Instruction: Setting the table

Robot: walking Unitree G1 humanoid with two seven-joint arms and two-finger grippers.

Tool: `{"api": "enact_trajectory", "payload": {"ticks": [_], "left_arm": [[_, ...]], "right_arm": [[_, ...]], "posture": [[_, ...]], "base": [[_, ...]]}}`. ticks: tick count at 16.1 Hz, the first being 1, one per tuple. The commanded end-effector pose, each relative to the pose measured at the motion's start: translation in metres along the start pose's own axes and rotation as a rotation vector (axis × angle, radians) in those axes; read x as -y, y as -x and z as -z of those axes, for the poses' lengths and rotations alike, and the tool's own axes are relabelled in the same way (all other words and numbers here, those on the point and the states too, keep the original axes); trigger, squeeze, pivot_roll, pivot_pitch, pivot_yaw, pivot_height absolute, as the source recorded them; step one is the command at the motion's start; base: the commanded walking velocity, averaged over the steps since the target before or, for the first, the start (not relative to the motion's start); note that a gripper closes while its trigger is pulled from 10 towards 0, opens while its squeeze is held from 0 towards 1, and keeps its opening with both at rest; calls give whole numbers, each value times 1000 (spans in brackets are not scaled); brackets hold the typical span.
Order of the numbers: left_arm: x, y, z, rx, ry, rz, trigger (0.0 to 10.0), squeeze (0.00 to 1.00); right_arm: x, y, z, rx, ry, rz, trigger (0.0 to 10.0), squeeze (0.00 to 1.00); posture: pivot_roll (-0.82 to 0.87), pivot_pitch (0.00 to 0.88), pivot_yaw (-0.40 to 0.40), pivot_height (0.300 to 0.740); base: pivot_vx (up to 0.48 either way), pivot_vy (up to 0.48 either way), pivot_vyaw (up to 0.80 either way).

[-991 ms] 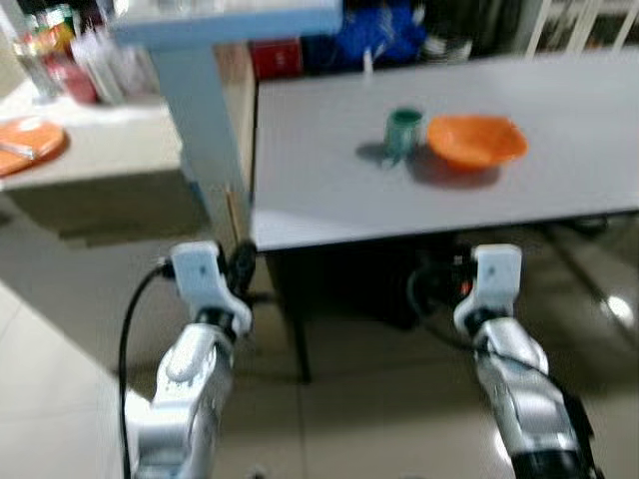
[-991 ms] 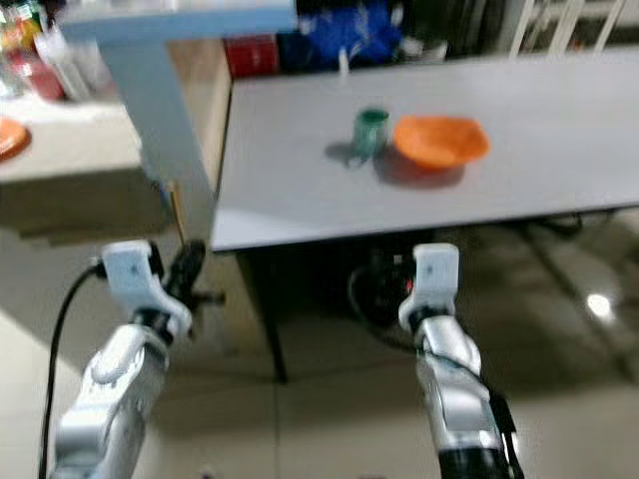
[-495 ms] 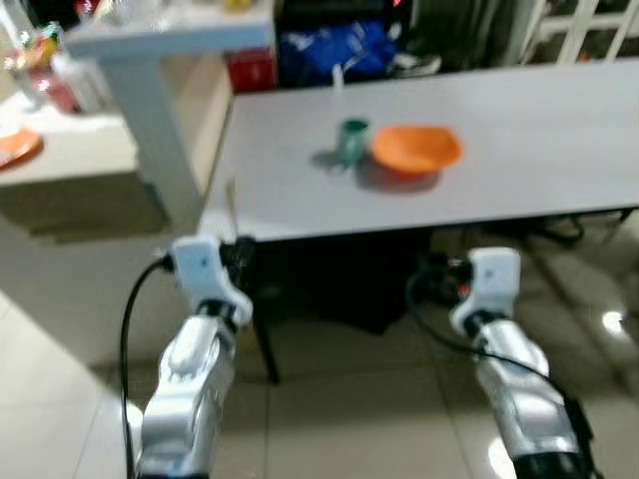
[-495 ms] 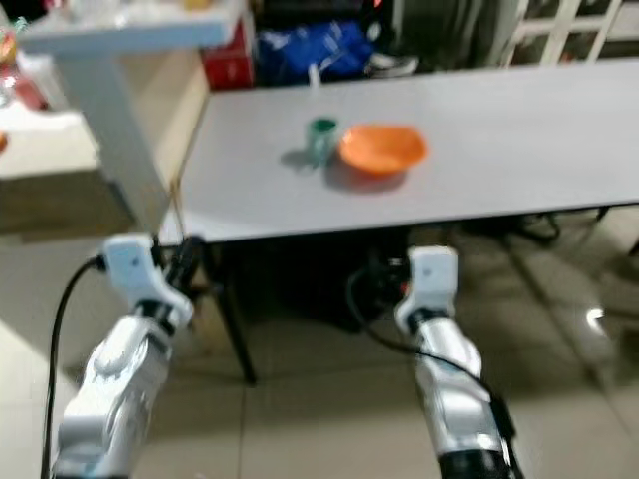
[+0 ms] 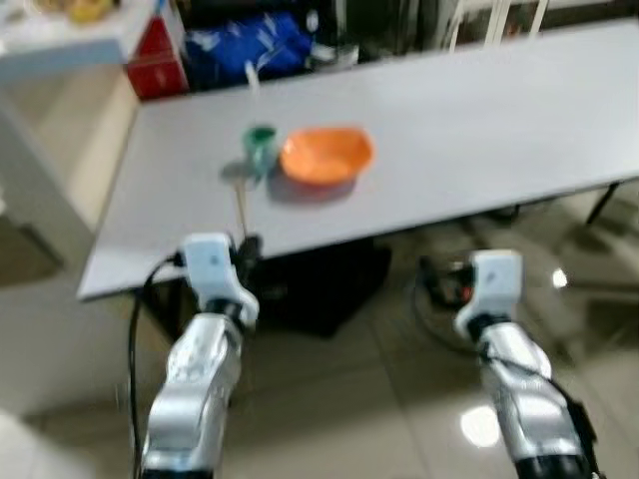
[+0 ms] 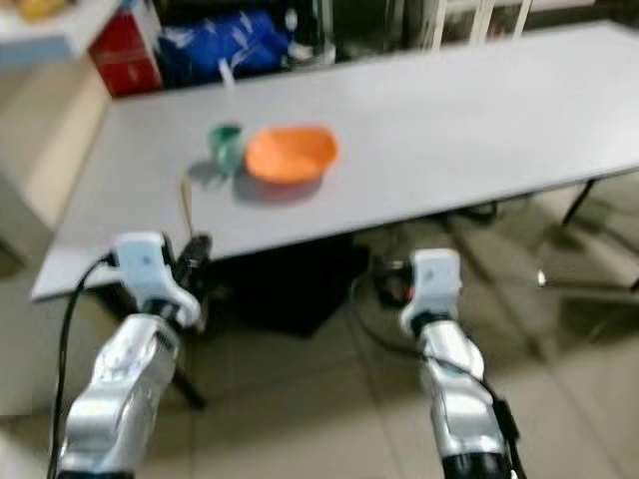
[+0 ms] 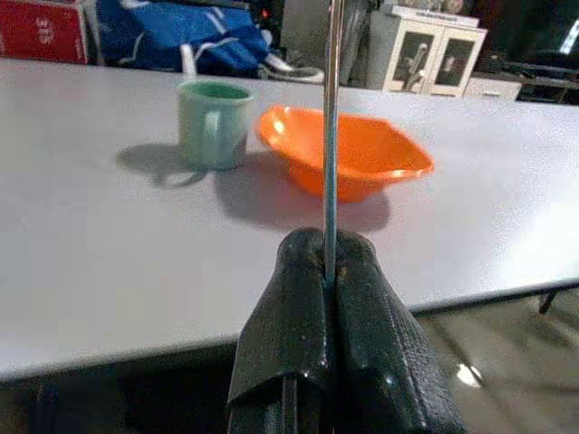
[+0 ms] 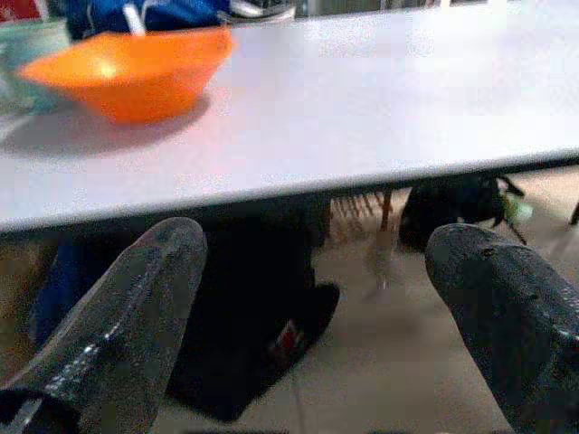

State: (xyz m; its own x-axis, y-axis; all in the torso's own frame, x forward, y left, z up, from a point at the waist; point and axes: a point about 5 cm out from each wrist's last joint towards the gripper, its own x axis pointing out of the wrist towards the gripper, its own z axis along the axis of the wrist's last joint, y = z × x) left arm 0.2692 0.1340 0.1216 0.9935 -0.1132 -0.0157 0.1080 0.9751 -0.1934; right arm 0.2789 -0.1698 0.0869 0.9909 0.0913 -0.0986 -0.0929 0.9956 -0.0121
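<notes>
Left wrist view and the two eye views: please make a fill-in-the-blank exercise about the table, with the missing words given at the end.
1. The left gripper is shut on a thin ____.
2. On the grey table, the green mug stands beside an orange ____.
3. The right gripper has its fingers ____ and holds nothing.
4. Both grippers are at the table's ____ edge, the side nearest the robot.

Missing words: stick; bowl; open; front
</notes>
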Motion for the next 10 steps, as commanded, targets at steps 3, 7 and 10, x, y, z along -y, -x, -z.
{"api": "enact_trajectory", "payload": {"ticks": [3, 7, 10], "left_arm": [[-10, 2, -2, 2, -38, -52, 0, 0], [-8, 2, -3, 3, -50, -60, 0, 0], [-9, 1, -3, 3, -51, -77, 0, 0]], "right_arm": [[-15, -3, -6, 24, -12, -56, 10000, 0], [-17, -4, -4, 15, -9, -64, 10000, 0], [-17, -4, -4, 13, -12, -70, 10000, 0]], "posture": [[-172, 0, 98, 740], [-170, 0, 98, 740], [-171, 0, 97, 740]], "base": [[299, -372, 0], [143, -412, 0], [0, -445, 0]]}}
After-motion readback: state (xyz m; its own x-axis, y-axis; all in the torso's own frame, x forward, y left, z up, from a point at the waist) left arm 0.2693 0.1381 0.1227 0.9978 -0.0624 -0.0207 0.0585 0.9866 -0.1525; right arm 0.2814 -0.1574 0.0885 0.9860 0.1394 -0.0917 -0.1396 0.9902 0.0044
